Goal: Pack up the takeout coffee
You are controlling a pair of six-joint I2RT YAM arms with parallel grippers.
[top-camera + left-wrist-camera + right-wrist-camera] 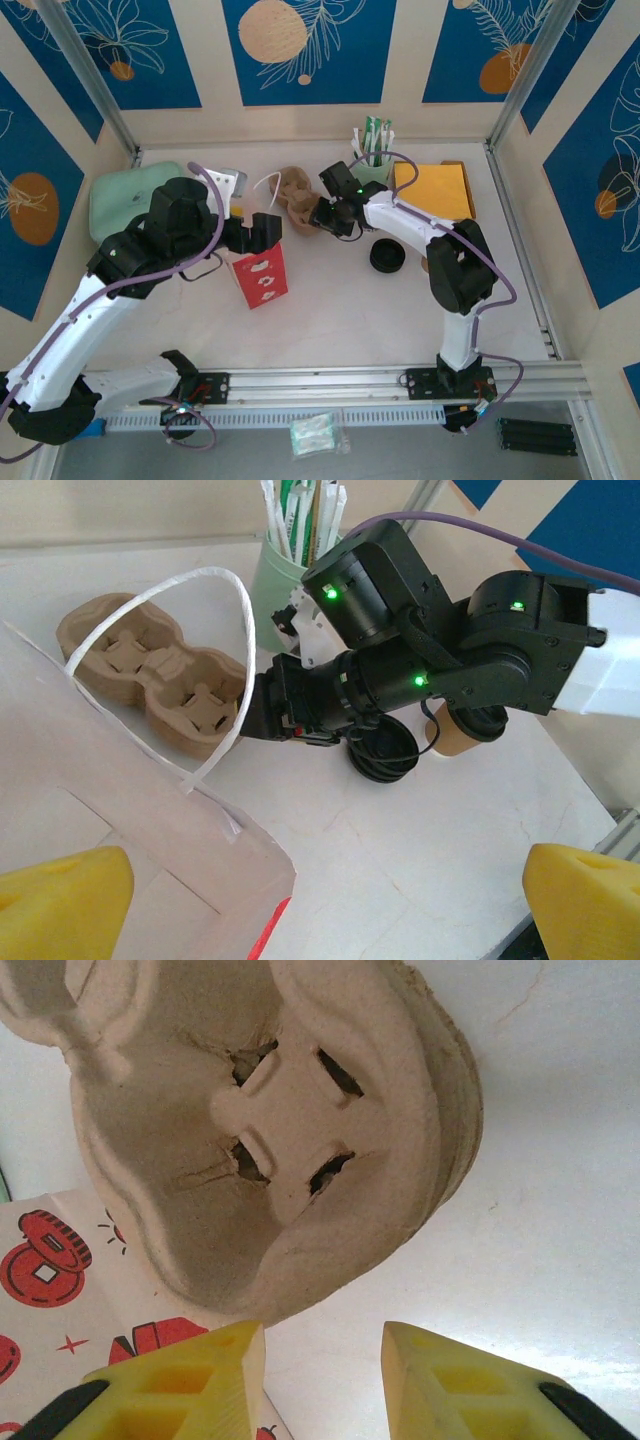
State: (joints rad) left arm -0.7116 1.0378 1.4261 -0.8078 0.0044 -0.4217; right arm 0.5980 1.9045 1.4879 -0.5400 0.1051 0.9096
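Note:
The takeout coffee [458,742] shows as a brownish paper cup on the table, mostly hidden behind my right arm; its black lid is in view. The red-and-white bag [262,275] stands upright in the middle with its mouth [120,810] open and a white handle [240,610] looped up. My left gripper [262,232] hangs at the bag's top edge, fingers spread wide [328,865] with nothing gripped. My right gripper [318,213] is at the near edge of the brown pulp cup carrier [280,1120]. Its yellow jaws [322,1345] stand apart with bare table between them.
A loose black lid [387,257] lies right of the bag, next to the cup. A pale green holder of straws and sachets [373,160] stands at the back, an orange-yellow pad [433,188] to its right, and a pale green tray [125,195] at back left.

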